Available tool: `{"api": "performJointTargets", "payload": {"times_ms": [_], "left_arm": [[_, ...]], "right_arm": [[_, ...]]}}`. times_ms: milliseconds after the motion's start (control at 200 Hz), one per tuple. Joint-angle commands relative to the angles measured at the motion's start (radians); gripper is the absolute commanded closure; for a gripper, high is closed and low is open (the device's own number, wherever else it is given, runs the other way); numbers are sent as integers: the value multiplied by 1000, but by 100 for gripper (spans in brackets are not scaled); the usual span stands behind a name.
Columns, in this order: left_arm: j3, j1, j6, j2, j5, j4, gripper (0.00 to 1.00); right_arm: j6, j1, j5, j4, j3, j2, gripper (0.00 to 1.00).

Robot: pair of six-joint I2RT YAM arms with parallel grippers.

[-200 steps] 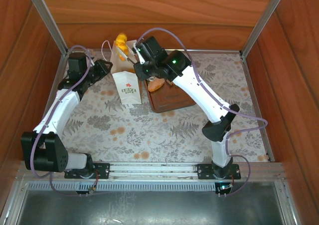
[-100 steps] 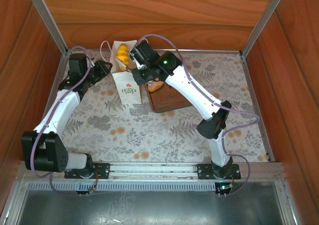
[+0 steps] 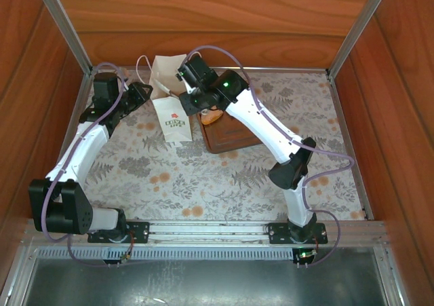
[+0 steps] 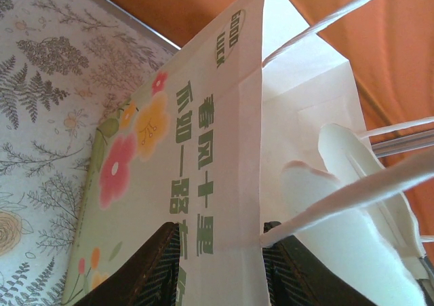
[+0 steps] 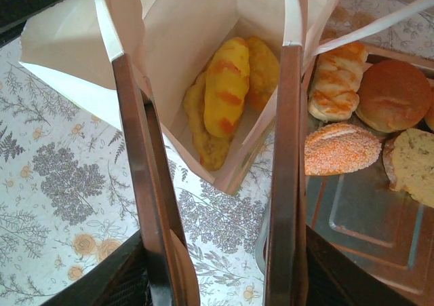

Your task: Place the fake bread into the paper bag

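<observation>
Now: the yellow croissant [image 5: 226,85] you held over the paper bag [image 5: 183,21] a second ago lies inside it, among others. Your right gripper [image 5: 207,55] hangs above the mouth, jaws parted, holding empty tongs. Your left gripper [image 4: 217,241] is at the bag's side, jaws parted. More fake bread [image 5: 333,148] waits on the tray [image 5: 366,218]. Bag print: "GOOD LUCK", green Chinese characters.

Floral-patterned table [image 3: 203,177], white paper bag [image 3: 173,119] standing at its far side, brown tray [image 3: 234,136] just beside it
</observation>
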Motion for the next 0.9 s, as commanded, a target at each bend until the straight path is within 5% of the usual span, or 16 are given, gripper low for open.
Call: {"api": "performJointTargets", "payload": {"times_ms": [0, 455, 895], "left_arm": [[-7, 5, -7, -33, 6, 5, 62], [5, 6, -9, -115, 23, -4, 53], [-70, 7, 34, -303, -110, -42, 29]], "right_arm": [[10, 8, 28, 22, 23, -69, 49], [8, 7, -5, 115, -35, -268, 49], [44, -103, 90, 218, -533, -700, 48]]}}
